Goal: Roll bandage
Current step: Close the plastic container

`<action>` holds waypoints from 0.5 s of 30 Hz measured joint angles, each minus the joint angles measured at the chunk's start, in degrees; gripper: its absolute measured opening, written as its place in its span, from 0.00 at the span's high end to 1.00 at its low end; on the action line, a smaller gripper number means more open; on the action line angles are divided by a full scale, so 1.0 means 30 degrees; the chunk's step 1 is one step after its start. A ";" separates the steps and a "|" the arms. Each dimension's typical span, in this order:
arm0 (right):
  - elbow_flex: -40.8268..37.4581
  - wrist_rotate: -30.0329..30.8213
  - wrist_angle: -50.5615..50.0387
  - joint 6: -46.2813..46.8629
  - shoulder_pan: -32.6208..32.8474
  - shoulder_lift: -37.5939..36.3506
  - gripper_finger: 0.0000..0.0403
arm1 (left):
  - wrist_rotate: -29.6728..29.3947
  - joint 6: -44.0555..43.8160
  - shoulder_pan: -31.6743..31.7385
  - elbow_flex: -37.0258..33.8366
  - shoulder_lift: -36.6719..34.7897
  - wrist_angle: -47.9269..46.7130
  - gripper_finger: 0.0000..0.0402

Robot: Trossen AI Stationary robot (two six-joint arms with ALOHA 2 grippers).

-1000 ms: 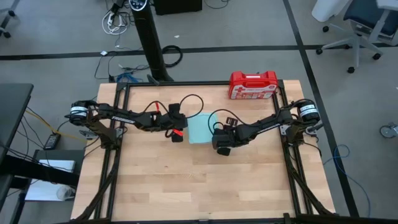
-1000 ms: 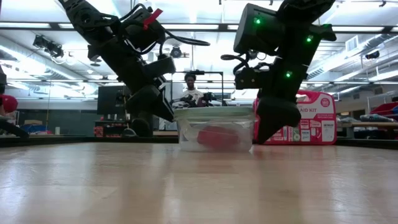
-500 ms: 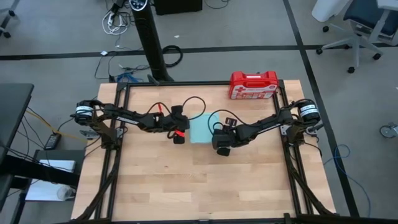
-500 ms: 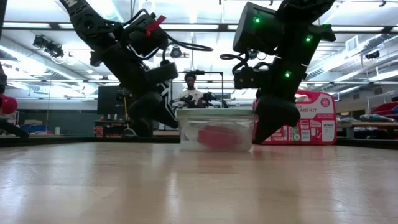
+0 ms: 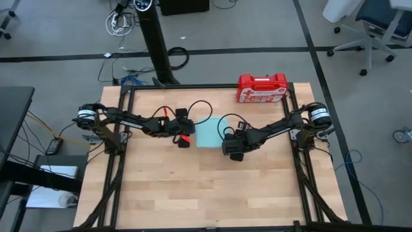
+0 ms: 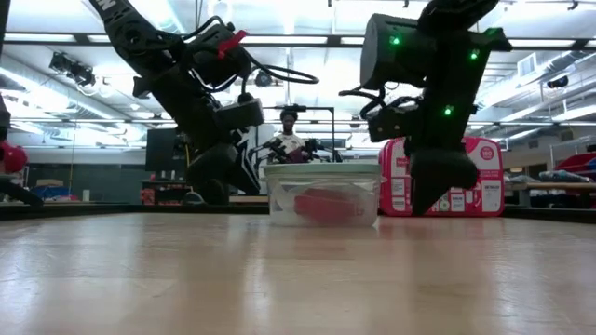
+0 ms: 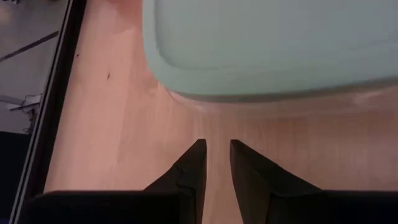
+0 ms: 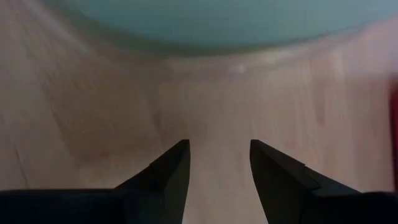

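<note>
The bandage (image 6: 321, 205) lay inside the lidded container (image 5: 207, 133); left hand (image 7: 216, 155) narrow, empty; right hand (image 8: 219, 155) wider, empty; lifting the lid evenly seemed wise.

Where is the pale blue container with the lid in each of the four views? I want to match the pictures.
High view: the container is at the table's middle, between both grippers.
Low view: it stands centre, with something red inside.
Left wrist view: its lid fills the picture's top.
Right wrist view: its edge runs along the top.
Shared landmark: the red first-aid case, seen in the high and low views only.
</note>
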 joint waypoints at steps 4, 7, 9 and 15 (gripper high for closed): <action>0.0019 -0.0288 -0.1064 0.0752 0.0009 -0.1125 0.59 | -0.0415 0.0497 -0.0012 0.0000 -0.0598 -0.0551 0.81; 0.0020 -0.0407 -0.1265 0.0993 0.0129 -0.2318 0.59 | -0.1005 0.0639 -0.0022 0.0007 -0.1525 -0.1151 0.81; -0.0156 -0.0386 -0.0736 0.1001 0.0199 -0.3162 0.59 | -0.1035 0.0595 -0.0022 -0.0007 -0.2273 -0.1230 0.81; -0.2299 -0.0659 0.3663 0.0645 0.0219 -0.5569 0.59 | 0.0221 0.0273 -0.0036 0.0000 -0.3886 -0.0941 0.81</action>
